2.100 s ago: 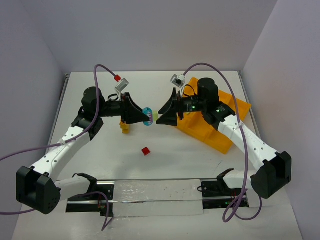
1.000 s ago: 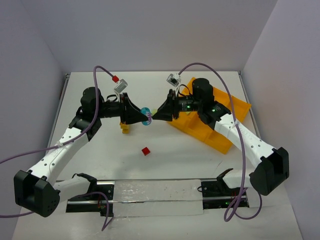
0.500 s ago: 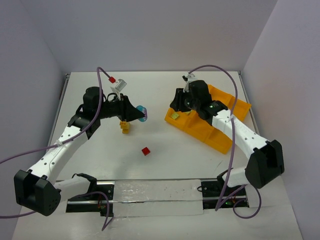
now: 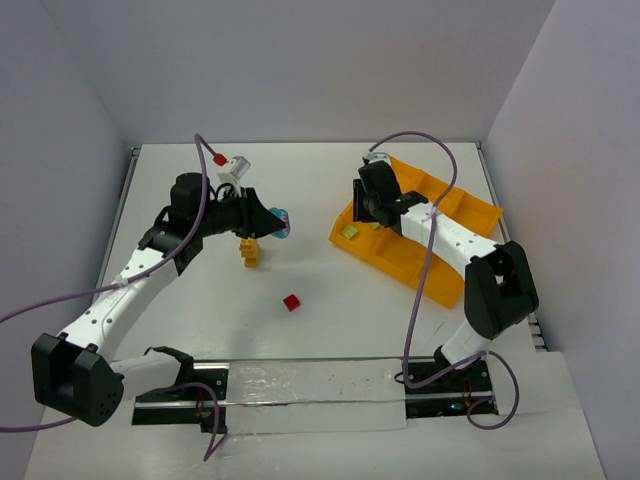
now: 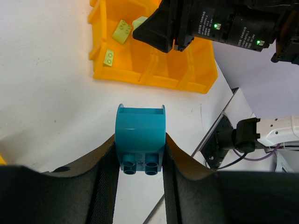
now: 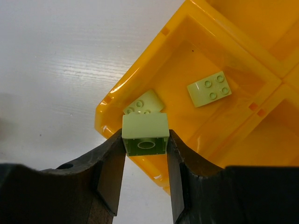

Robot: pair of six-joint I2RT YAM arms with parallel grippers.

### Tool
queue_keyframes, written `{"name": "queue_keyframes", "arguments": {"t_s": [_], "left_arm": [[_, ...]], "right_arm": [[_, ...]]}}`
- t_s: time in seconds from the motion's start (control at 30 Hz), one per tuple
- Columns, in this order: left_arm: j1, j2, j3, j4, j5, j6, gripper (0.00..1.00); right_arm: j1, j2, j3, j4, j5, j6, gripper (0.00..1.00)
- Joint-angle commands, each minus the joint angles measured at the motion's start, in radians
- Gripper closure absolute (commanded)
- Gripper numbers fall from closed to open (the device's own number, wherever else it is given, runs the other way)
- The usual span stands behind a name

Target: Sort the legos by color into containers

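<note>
White tabletop carries the orange tray [image 4: 470, 212] near its far right corner. Over the tray's end compartment, the right gripper [image 6: 145, 156] pinches a light green brick [image 6: 145, 132] above two matching bricks [image 6: 209, 88]. Mid-table, the left gripper [image 5: 139, 161] clamps a teal brick [image 5: 140, 133] beside a yellow stack [image 4: 250, 251].
</note>
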State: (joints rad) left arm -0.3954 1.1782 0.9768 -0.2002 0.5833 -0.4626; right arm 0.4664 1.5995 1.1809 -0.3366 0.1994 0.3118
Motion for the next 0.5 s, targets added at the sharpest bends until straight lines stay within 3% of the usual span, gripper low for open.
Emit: {"name": "queue_keyframes", "arguments": {"t_s": [0.0,0.1,0.3,0.47], "left_arm": [[0.006,-0.009,0.023,0.026,-0.011,-0.026,1.0],[0.006,-0.006,0.034,0.018,-0.018,-0.038,1.0],[0.006,0.012,0.066,0.025,-0.04,-0.102,1.0],[0.006,0.009,0.064,0.043,-0.018,-0.114,1.0]], "right_arm": [[-0.009,0.042,0.069,0.012,0.057,-0.017,0.94],[-0.011,0.062,0.077,0.008,0.073,-0.021,0.85],[-0.012,0.073,0.068,0.017,0.082,-0.017,0.51],[-0.014,0.062,0.072,0.016,0.068,-0.019,0.29]]}}
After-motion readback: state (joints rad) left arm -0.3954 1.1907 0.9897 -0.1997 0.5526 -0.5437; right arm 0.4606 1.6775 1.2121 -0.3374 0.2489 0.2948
